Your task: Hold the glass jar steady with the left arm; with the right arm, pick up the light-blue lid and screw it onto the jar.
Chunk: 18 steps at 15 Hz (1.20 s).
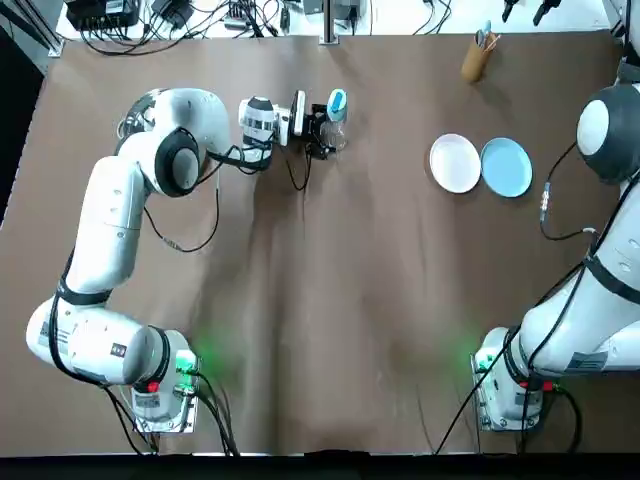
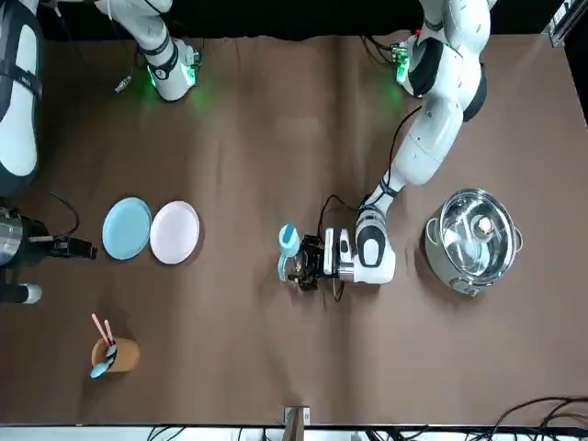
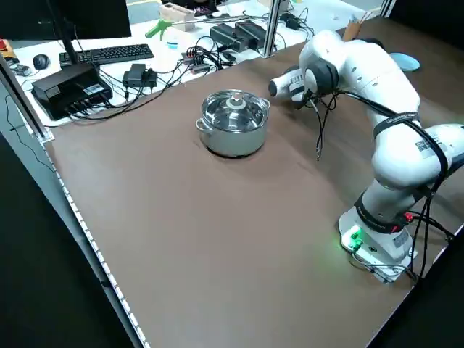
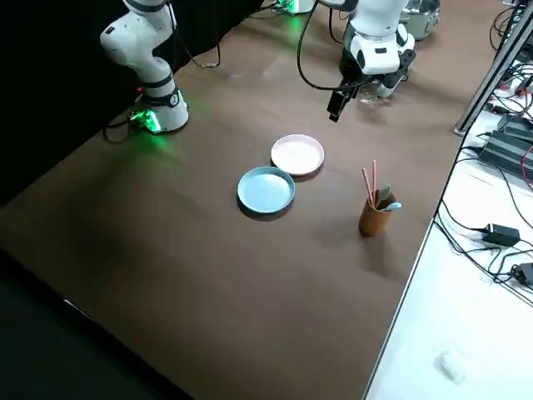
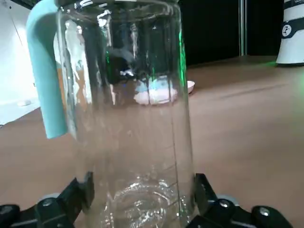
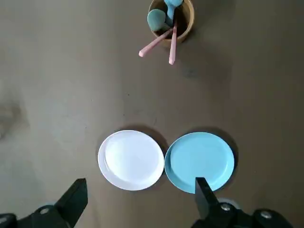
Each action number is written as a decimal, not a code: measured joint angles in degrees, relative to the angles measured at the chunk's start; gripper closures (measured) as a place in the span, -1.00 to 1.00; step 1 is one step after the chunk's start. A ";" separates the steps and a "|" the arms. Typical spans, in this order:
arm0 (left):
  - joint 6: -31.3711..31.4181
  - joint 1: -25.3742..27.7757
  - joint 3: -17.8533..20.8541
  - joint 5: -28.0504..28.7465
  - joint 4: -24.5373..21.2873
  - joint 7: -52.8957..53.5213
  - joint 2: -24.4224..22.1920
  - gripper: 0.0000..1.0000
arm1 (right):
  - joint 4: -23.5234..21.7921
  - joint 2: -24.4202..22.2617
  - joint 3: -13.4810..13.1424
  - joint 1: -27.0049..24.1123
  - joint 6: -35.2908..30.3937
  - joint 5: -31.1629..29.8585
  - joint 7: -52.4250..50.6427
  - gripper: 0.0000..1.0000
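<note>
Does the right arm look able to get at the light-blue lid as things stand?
Probably yes. The lid sits on the jar that the left gripper clamps, with bare table between it and the right gripper, which hovers open above the plates.

The jar (image 1: 336,135) is clear glass, empty and closed by the light-blue lid. It stands upright on the desk (image 1: 400,300), left of centre and toward the far edge, clasped low down between the fingers of the left hand (image 1: 322,130). A light-blue handle runs down the jar's side.
</note>
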 joint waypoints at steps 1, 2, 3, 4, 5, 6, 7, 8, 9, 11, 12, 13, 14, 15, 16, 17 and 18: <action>0.02 0.00 0.00 0.00 0.00 0.00 0.00 -0.89 | -0.01 -0.04 0.00 0.00 -0.02 -0.01 -0.10 -1.00; 0.02 0.00 0.00 0.00 0.00 0.00 0.00 -0.89 | -0.02 -0.05 0.00 0.00 -0.04 -0.02 -0.16 -1.00; 0.02 0.00 0.00 0.00 0.00 0.00 0.00 -0.89 | -0.06 -0.05 -0.01 0.00 -0.08 -0.03 -0.21 -1.00; 0.02 0.00 0.00 0.00 0.00 0.00 0.00 -0.89 | -0.09 -0.05 -0.01 0.00 -0.09 -0.04 -0.24 -1.00; 0.02 0.00 0.00 0.00 0.00 0.00 0.00 -0.89 | -0.12 -0.05 -0.01 0.00 -0.10 -0.05 -0.27 -1.00; 0.02 0.00 0.00 0.00 -0.01 0.00 0.00 -0.89 | -0.13 -0.05 -0.02 0.00 -0.10 -0.05 -0.28 -1.00; 0.02 0.01 0.00 0.00 -0.01 0.00 0.00 -0.89 | -0.14 -0.05 -0.02 0.00 -0.10 -0.06 -0.29 -1.00; 0.02 0.01 -0.01 0.00 -0.01 0.00 0.00 -0.89 | -0.14 -0.05 -0.03 -0.01 -0.10 -0.06 -0.29 -1.00; 0.02 0.01 -0.01 0.00 -0.01 0.00 0.00 -0.89 | -0.14 -0.06 -0.04 -0.02 -0.10 -0.07 -0.30 -1.00; 0.02 0.02 -0.01 0.00 -0.01 0.00 0.00 -0.89 | -0.14 -0.10 -0.09 -0.03 -0.10 -0.07 -0.30 -1.00; 0.02 0.03 -0.02 0.00 -0.01 0.00 0.00 -0.89 | -0.15 -0.17 -0.10 -0.04 -0.10 -0.08 -0.30 -1.00; 0.02 0.06 -0.02 0.00 -0.01 0.00 0.00 -0.89 | -0.14 -0.28 -0.11 -0.05 -0.09 -0.08 -0.31 -1.00; 0.02 0.09 -0.02 0.00 -0.01 0.00 0.00 -0.89 | -0.14 -0.45 -0.10 -0.05 -0.09 -0.08 -0.32 -1.00; 0.02 0.12 -0.02 0.00 -0.01 0.00 0.00 -0.89 | -0.15 -0.62 -0.10 -0.05 -0.08 -0.08 -0.33 -1.00; 0.02 0.14 -0.02 0.00 -0.01 0.00 0.00 -0.89 | -0.16 -0.77 -0.10 -0.05 -0.04 -0.08 -0.33 -1.00; 0.02 0.16 -0.02 0.00 -0.01 0.00 0.00 -0.89 | -0.16 -0.87 -0.10 -0.05 0.04 -0.08 -0.33 -1.00; 0.02 0.18 -0.02 0.00 -0.01 0.00 -0.01 -0.89 | -0.16 -0.97 -0.08 -0.05 0.14 -0.08 -0.33 -1.00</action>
